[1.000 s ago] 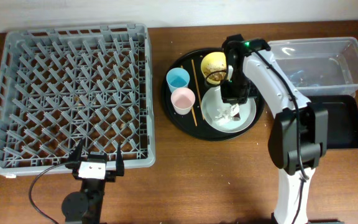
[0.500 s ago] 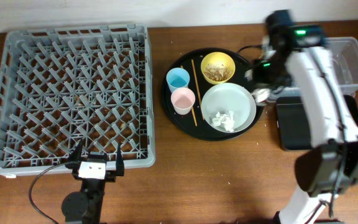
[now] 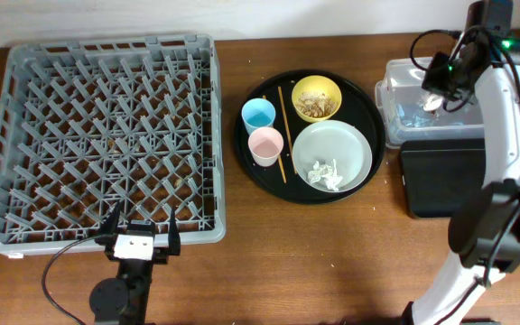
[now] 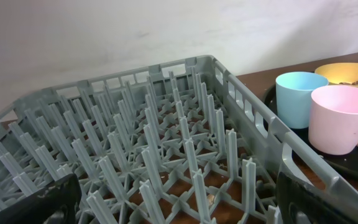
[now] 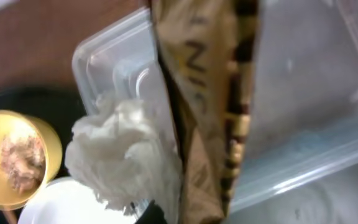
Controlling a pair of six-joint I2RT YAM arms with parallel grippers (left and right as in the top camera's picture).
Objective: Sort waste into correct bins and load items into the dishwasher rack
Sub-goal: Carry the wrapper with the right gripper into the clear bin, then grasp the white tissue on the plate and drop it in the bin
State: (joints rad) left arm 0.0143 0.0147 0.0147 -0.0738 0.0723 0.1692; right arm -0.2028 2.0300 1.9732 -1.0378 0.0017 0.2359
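The right gripper (image 3: pixel 433 97), clamped on the gold-brown wrapper (image 5: pixel 204 93) and crumpled tissue (image 5: pixel 123 155), hangs over the clear tub (image 3: pixel 392 90) at the far right corner of the desk (image 3: pixel 350 262). Centre the load over the opening before releasing. The left gripper (image 3: pixel 143 230) stands open.

rack (image 3: pixel 102 135) at left, round tray (image 3: pixel 361 97) mid-table, tub (image 3: pixel 395 113) at right with shallow tray (image 3: pixel 436 181) just before it. on the round tray: far cup (image 3: pixel 259 114) behind near cup (image 3: pixel 265 144), chopsticks (image 3: pixel 283 131) right of them, bowl (image 3: pixel 301 88) behind plate (image 3: pixel 346 149), tissue (image 3: pixel 325 171) on plate.
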